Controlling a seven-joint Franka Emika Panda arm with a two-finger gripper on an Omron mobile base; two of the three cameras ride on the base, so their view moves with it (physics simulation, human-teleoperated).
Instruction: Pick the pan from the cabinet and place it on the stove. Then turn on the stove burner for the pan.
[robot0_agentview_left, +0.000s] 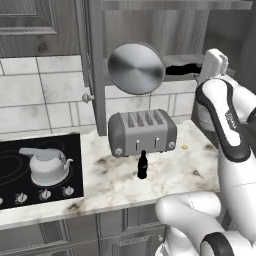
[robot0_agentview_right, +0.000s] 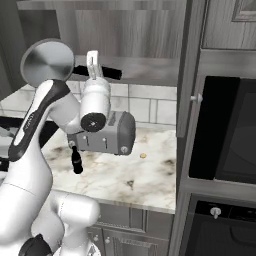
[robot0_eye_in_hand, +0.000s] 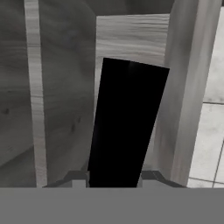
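While the pan (robot0_agentview_left: 136, 68) hangs tipped on edge at the mouth of the open cabinet (robot0_agentview_left: 150, 30), its round steel underside faces the room and its long black handle (robot0_agentview_left: 182, 70) runs back along the cabinet shelf toward the gripper (robot0_agentview_left: 206, 70). The hand view has that handle (robot0_eye_in_hand: 127, 127) rising straight up between the two fingers (robot0_eye_in_hand: 78, 177), which are closed on it partway along, well short of its free end; so the pan is gripped by the handle alone, with the whole weight of the bowl out at the far end. Below the pan stands a grey toaster (robot0_agentview_left: 142, 132) on the marble desk (robot0_agentview_left: 150, 175), with a small dark bottle (robot0_agentview_left: 142, 165) just in front of it. Off to the left lies the stove (robot0_agentview_left: 30, 165), its nearer ring taken by a silver-white kettle (robot0_agentview_left: 47, 166), and a row of knobs (robot0_agentview_left: 45, 194) runs along its front edge.

The chief risk, as it looks from here, is the handle twisting or slipping in so narrow a hold, since the heavy bowl levers against the fingers. A swing toward the stove could also catch the open cabinet door (robot0_agentview_left: 95, 70) or clip the toaster. The kettle leaves only the other rings free, and a careless set-down might strike it.
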